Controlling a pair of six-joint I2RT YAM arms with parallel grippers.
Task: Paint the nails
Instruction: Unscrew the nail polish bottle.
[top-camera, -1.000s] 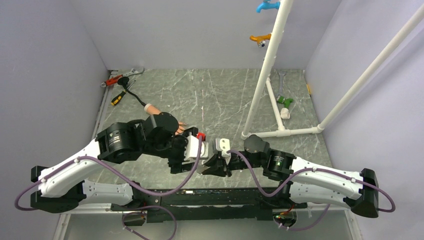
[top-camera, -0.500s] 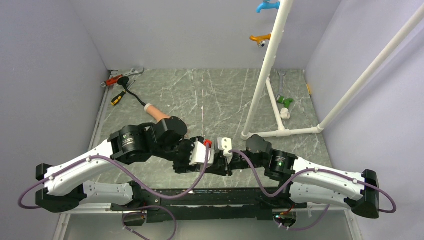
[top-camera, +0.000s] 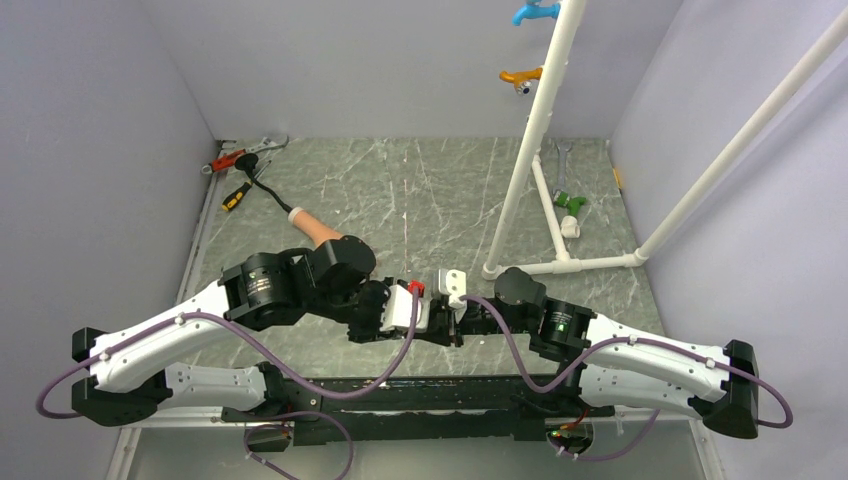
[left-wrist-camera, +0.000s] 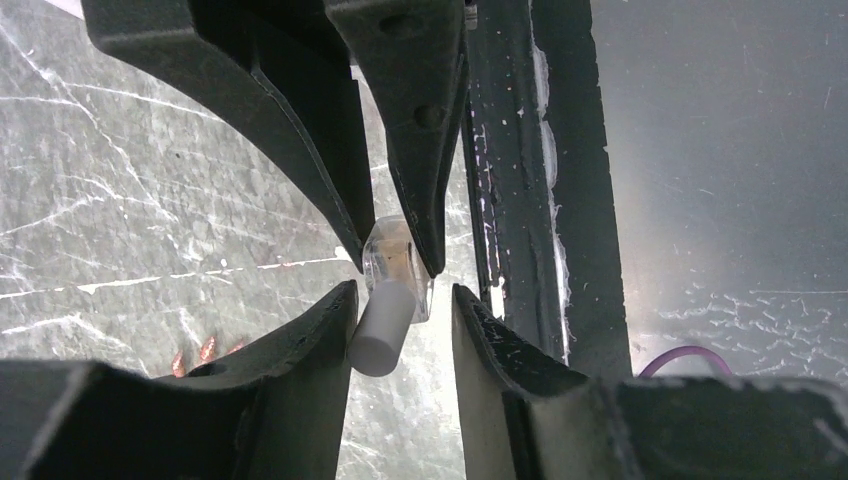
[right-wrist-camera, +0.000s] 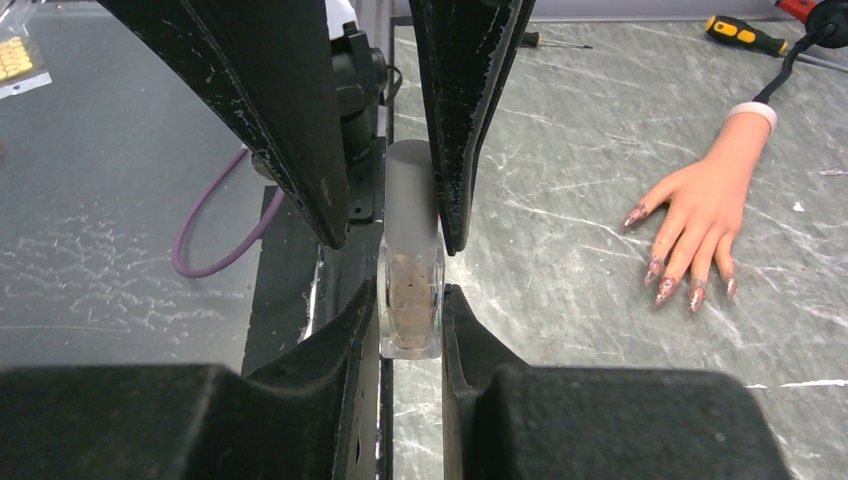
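While the white cap (right-wrist-camera: 410, 185) sits on the bottle (right-wrist-camera: 410, 315), no polish can reach the nails (right-wrist-camera: 665, 291). The task is therefore judged to stand at its first step — uncapping.

Gripper state. The right gripper (right-wrist-camera: 410, 295) is pressed onto the glass body of the bottle and holds it near the front edge of the tabletop (right-wrist-camera: 580, 130), with the cap pointing toward the left arm. The left gripper (left-wrist-camera: 405, 300) is spread around the cap. One finger lies against it and a narrow gap shows on the other side, so no firm pinch on the cap is visible.

Location of the work. The mannequin hand (right-wrist-camera: 705, 205) lies palm down on the tabletop, well apart from the bottle, its fingers toward the arms. In the top view the left arm covers most of it and only the forearm (top-camera: 318, 226) shows. The nails carry a reddish-pink, glittery tint. Whether this is fresh polish cannot be told.

Container. The bottle is small, square and clear. A dim brownish content shows through the glass — its level cannot be read.

Remaining, as judged: grip the cap, twist it free, carry the brush to the hand, and coat each nail.
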